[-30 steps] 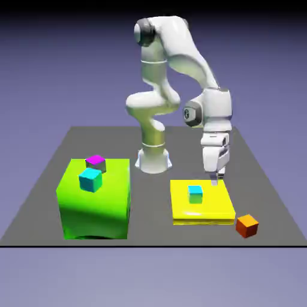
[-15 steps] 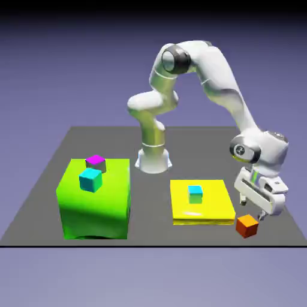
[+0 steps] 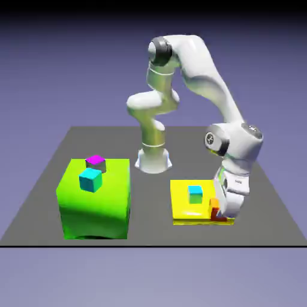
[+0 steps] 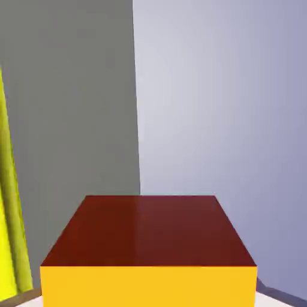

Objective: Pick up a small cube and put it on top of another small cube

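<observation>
Orange cube (image 4: pixel 150 240) clamped in my fingers (image 3: pixel 229 204), over the near right part of the yellow slab (image 3: pixel 186 207), in the exterior view. Small cyan cube (image 3: pixel 195 194) on that slab, just beside my grip. Across the table (image 3: pixel 153 207), exterior view's left: green block (image 3: pixel 96 210), bearing the magenta-topped cube (image 3: pixel 96 163); larger cyan cube (image 3: pixel 90 180) in front, partly covering it.

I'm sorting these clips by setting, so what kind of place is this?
It looks like a simulated robotics test scene: a white robot arm, a plain dark grey tabletop against an empty blue-violet backdrop, and small, flat-coloured cubes, such as the cyan one on a glossy green block.
</observation>
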Robot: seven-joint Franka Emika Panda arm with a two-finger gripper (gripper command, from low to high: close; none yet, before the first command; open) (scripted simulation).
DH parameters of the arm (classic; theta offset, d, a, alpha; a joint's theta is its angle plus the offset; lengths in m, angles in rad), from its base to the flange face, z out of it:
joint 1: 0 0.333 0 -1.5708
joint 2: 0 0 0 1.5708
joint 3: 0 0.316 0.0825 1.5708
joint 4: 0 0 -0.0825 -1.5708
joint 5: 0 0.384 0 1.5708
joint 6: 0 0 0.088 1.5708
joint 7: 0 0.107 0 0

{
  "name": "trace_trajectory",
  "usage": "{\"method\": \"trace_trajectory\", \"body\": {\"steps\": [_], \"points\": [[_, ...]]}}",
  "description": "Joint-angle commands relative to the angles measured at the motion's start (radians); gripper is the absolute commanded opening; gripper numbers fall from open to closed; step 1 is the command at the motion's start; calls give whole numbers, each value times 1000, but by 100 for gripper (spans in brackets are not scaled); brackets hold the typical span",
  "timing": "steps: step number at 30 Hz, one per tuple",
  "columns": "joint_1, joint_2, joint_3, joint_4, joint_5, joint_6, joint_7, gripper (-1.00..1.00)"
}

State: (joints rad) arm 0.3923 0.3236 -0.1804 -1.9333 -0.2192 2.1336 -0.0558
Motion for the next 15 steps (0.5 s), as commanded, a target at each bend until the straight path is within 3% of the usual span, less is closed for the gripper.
{"method": "trace_trajectory", "body": {"steps": [1,9,15], "points": [[-30,-25,-36,12,16,-43,33,-100],[-262,-219,-311,103,160,-377,278,-100],[-269,-193,-313,-48,169,-203,275,-100]]}}
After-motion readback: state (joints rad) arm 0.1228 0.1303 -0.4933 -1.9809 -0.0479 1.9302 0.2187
